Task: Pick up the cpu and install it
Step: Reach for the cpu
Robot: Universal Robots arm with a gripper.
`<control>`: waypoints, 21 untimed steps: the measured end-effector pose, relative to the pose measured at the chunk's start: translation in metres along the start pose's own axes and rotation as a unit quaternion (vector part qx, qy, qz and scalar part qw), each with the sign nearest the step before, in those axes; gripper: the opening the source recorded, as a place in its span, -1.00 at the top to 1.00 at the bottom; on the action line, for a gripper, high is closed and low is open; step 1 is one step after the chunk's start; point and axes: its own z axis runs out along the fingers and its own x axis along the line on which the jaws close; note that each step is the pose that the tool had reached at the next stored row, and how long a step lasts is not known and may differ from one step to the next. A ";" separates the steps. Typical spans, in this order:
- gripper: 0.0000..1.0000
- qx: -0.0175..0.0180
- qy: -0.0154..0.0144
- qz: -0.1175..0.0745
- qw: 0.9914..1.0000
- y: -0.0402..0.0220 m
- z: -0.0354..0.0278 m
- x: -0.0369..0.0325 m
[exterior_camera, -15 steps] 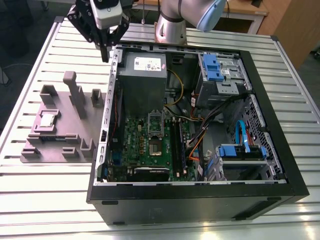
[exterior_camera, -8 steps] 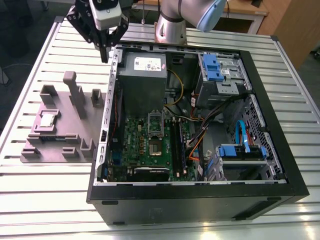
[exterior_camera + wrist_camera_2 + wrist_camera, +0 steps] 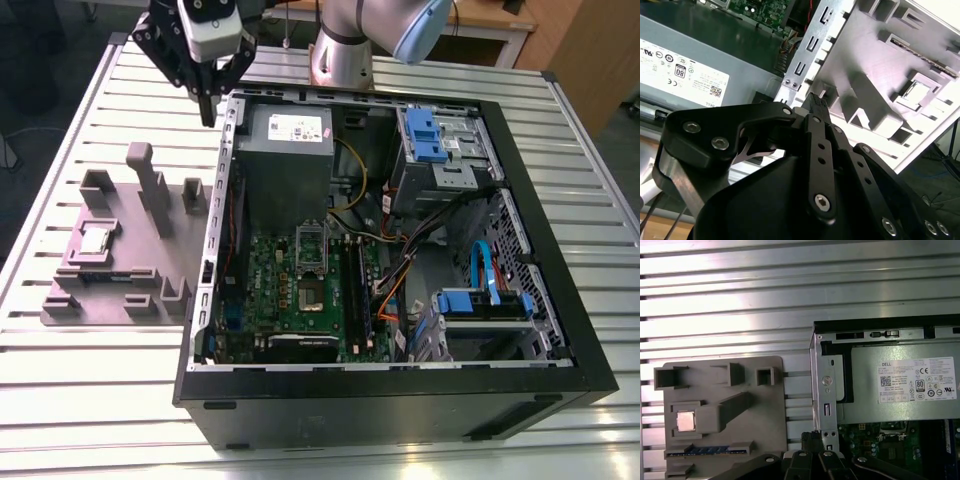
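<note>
Silvery cpu [image 3: 96, 238] lies in a recess of the grey tray [image 3: 110, 292], well apart from my gripper [image 3: 208, 112]. My jaws are pressed together, empty, beside the computer case [image 3: 400, 388] corner.

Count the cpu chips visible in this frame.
1. The cpu sits in a recess of the grey holder, at the exterior view's left of the open computer case. Another could be hidden inside the case.
</note>
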 end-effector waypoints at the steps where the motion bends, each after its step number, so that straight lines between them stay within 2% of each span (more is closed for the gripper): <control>1: 0.80 0.000 0.000 0.000 1.000 0.0000 0.0002 0.0001; 21: 0.80 0.000 0.006 0.000 1.000 -0.0003 0.0035 0.0020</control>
